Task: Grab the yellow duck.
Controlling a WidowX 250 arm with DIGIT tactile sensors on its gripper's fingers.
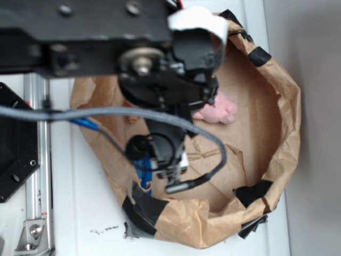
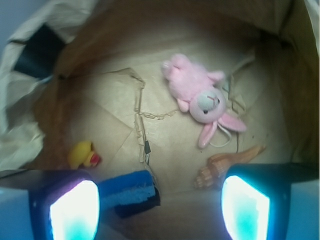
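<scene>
The black arm point(image 1: 160, 80) hangs over a brown paper bag point(image 1: 277, 133) on the white counter point(image 1: 80, 213); a pink bunny point(image 1: 221, 111) lies inside.

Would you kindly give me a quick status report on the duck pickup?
Hand open, empty, above the brown paper bag floor. Small yellow toy duck untouched, just beyond one finger. Blue block beside it; pink plush bunny well clear.

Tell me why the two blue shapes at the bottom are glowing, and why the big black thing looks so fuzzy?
Wrist view: the gripper fingers sit close to the lens, blurred and washed out by glare; the yellow duck is soft too. Exterior view: the arm is near the camera, out of focus.
</scene>
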